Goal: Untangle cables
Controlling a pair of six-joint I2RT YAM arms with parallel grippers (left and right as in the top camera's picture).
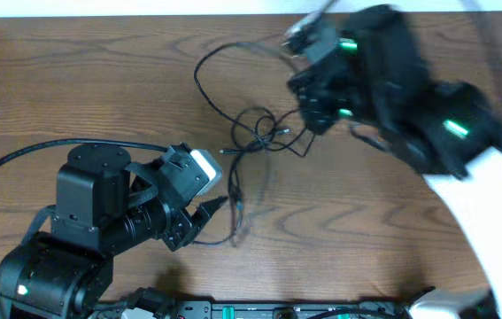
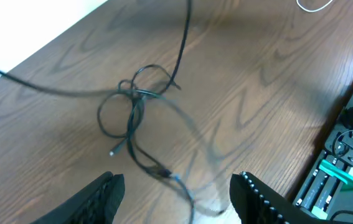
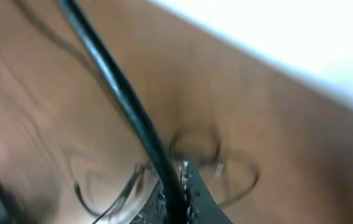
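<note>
The black cable [image 1: 259,131] lies knotted in small loops on the wooden table [image 1: 100,80], with one long loop running up and left. In the left wrist view the knot [image 2: 134,93] sits ahead of my left gripper [image 2: 176,202], which is open and high over a trailing strand, holding nothing. My left gripper [image 1: 213,213] is just left of the cable's lower end. My right gripper [image 1: 314,113], blurred with motion, is at the right side of the tangle. Its fingers [image 3: 192,193] are shut on a black cable strand [image 3: 123,99]. A bit of white cable [image 2: 313,6] shows far off.
A black rail with electronics [image 1: 286,310] runs along the table's near edge, also seen as a rail [image 2: 344,162] in the left wrist view. The left arm's own thick black wire [image 1: 20,155] curves over the table's left side. A white wall [image 3: 301,43] borders the far edge.
</note>
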